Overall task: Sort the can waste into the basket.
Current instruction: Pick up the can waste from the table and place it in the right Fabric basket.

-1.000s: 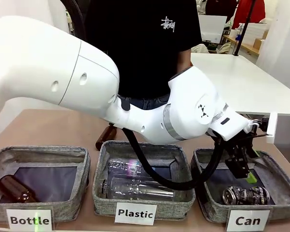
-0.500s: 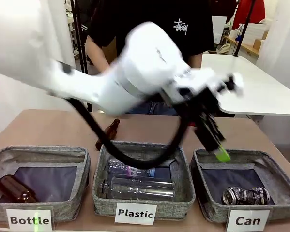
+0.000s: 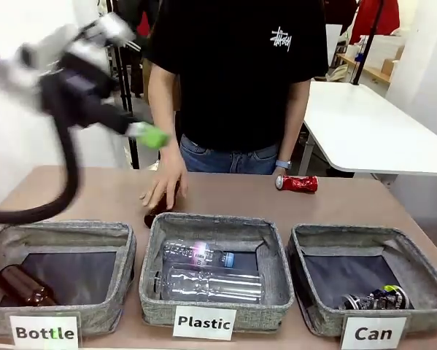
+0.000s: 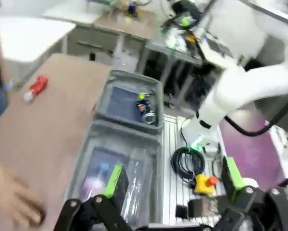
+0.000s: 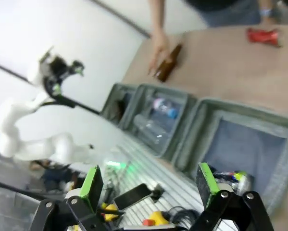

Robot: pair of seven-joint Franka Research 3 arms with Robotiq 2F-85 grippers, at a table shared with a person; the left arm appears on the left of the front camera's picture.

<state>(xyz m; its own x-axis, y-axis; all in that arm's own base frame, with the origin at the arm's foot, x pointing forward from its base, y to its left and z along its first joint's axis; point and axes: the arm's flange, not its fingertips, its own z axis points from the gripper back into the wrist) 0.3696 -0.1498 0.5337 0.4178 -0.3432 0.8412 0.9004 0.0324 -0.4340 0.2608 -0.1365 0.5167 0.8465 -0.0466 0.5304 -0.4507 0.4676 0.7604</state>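
Grey fabric makes up all three bins along my near edge of the table, and each carries a white card in black type: "Bottle" on the left bin, "Plastic" on the middle bin, "Can" on the basket at my right. The dark can lies on its side in the basket by the middle of its near wall, just behind the "Can" card. Its long axis runs roughly left to right along the near wall, with yellow-green marks at the right end; its print is too small for me to read. The red can lies on its side on the bare table beyond the basket, well apart from it. Its long axis also runs across the table, paler end toward my left, lettering illegible. The person's black shirt has a small white scrawled logo that I cannot make out. The person's hand rests over a brown bottle lying just behind the middle bin. Clear plastic bottles lie in that bin. My left gripper is raised high at the left, blurred, and its wrist view shows the green-padded fingers spread wide with nothing between them. My right gripper is likewise spread and empty, raised off to the right.
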